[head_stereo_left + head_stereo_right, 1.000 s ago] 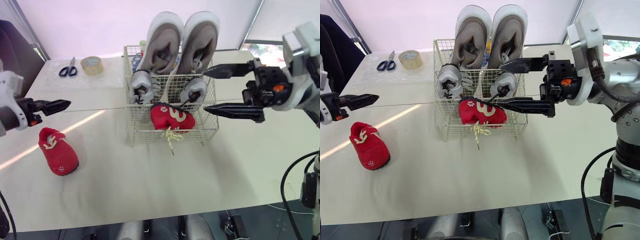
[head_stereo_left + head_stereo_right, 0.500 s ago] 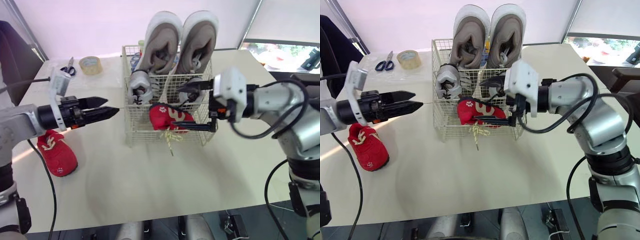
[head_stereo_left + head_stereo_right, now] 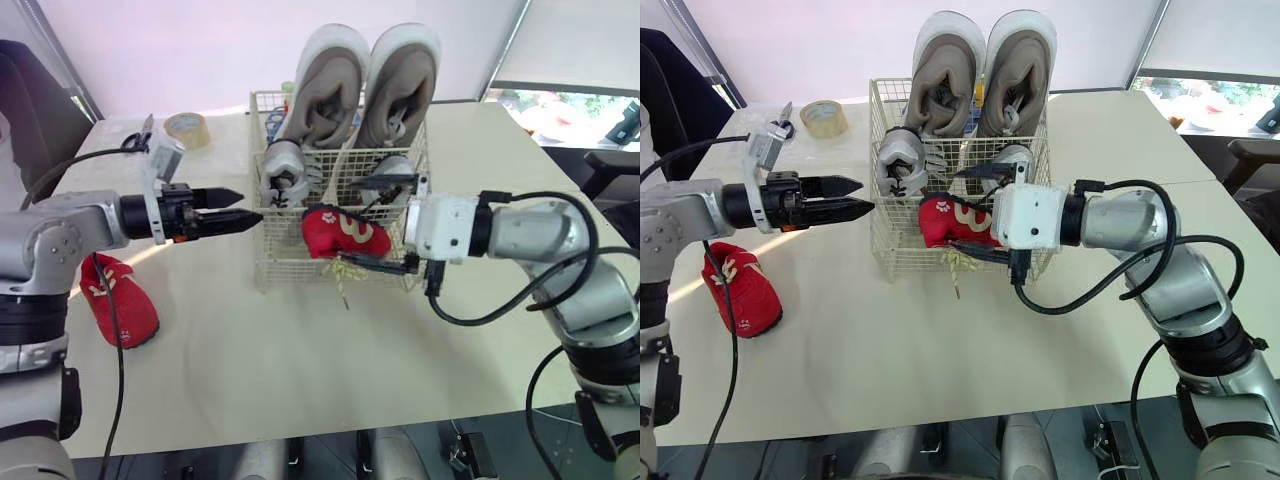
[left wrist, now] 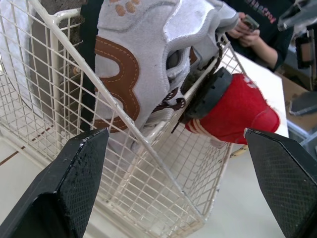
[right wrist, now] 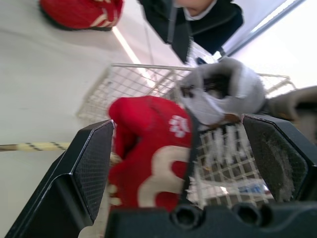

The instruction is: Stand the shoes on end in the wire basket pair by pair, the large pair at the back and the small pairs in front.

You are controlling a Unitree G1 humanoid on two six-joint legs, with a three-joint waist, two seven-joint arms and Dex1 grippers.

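The wire basket [image 3: 300, 262] holds a large grey pair [image 3: 330, 85] on end at the back. In front of it stands a small grey pair [image 3: 283, 172]. One red shoe [image 3: 340, 232] leans in the front of the basket, its yellow lace [image 3: 342, 280] hanging out. The other red shoe [image 3: 120, 305] lies on the table at the left. My left gripper [image 3: 235, 205] is open, its tips just off the basket's left wall. My right gripper [image 3: 385, 225] is open at the front right, with the red shoe [image 5: 148, 148] between its fingers.
Scissors [image 3: 137, 140] and a roll of tape [image 3: 187, 127] lie at the far left of the table. A person in black [image 5: 190, 22] sits beyond the table. Bare table stretches in front of the basket.
My left gripper has swung right, from the table's left edge up to the basket's left wall. My right gripper has moved left and down until it straddles the red shoe in the basket.
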